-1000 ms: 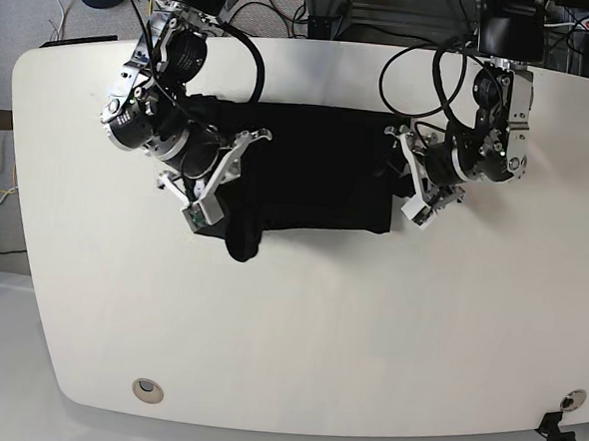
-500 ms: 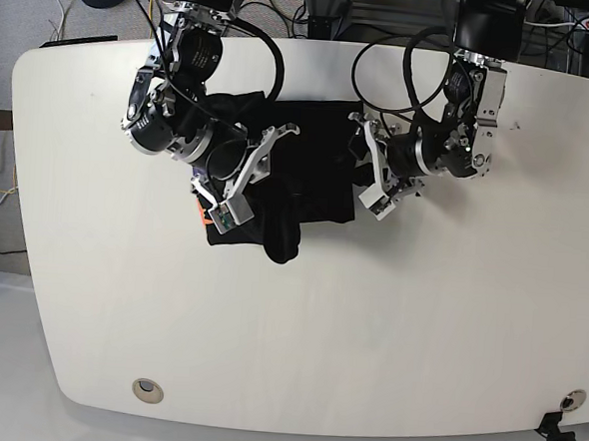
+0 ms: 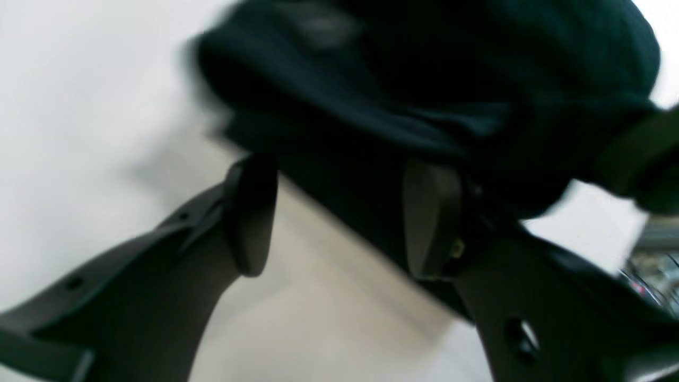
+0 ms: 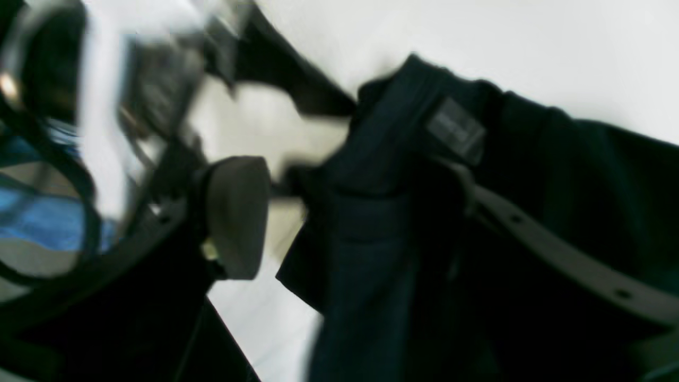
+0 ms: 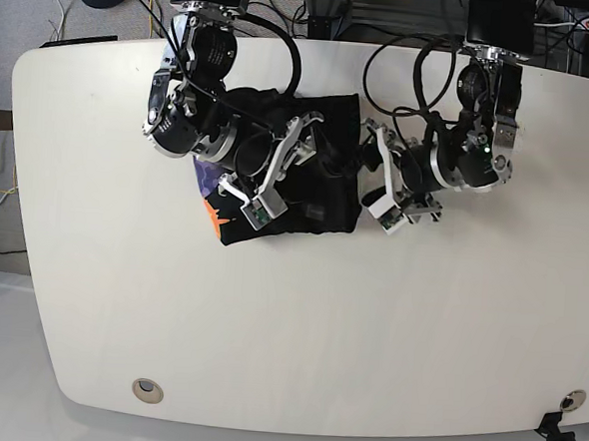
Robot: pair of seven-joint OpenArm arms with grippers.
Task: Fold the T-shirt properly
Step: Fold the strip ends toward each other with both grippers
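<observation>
Base view: the black T-shirt (image 5: pixel 311 197) lies bunched on the white tabletop (image 5: pixel 298 331) between both arms, orange print showing at its edge. Right gripper (image 5: pixel 275 169) spread above the cloth; left gripper (image 3: pixel 339 212) apart, one finger against the fabric.

Both arms (image 5: pixel 186 114) are black and silver with round joint housings, looped black cables, and dark, solid gripper fingers (image 3: pixel 249 212) with dark pads.
</observation>
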